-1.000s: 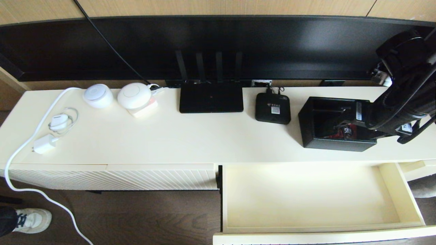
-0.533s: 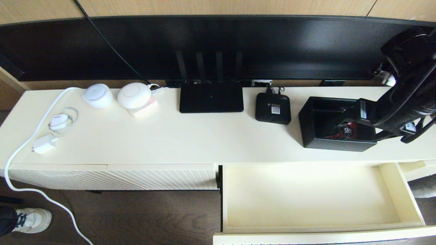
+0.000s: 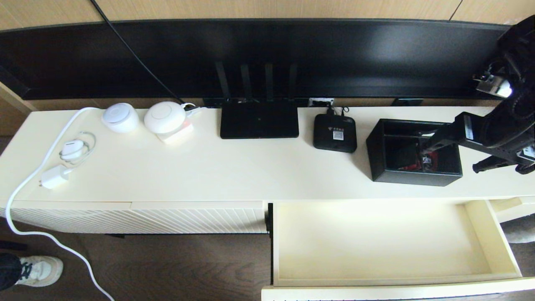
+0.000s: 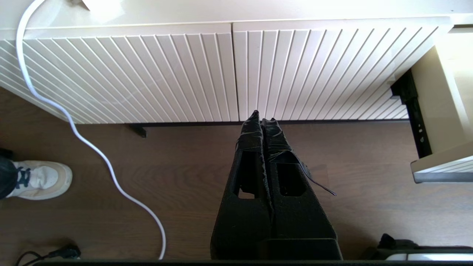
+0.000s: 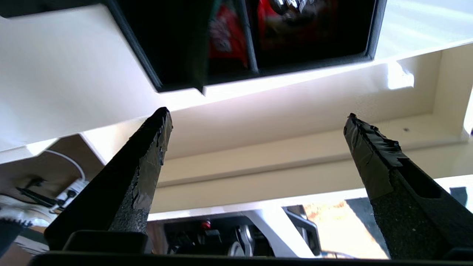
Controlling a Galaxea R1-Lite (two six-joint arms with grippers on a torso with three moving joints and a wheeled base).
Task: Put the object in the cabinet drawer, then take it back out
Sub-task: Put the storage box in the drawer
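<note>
While the organizer box [image 3: 413, 152] sits on the bench [image 3: 234, 167] and the cabinet drawer [image 3: 388, 242] gapes unfilled, the right end effector [image 3: 453, 155] stands wide open, gripping nothing, so either placing remains or all is done.

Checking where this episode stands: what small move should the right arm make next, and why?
Probably lower the right gripper astride the organizer box's right wall, to grip it. Its jaws stand wide open with nothing between them, it has pulled away from the box over the last second, the box sits on the cabinet top, and the drawer lies open and bare.
</note>
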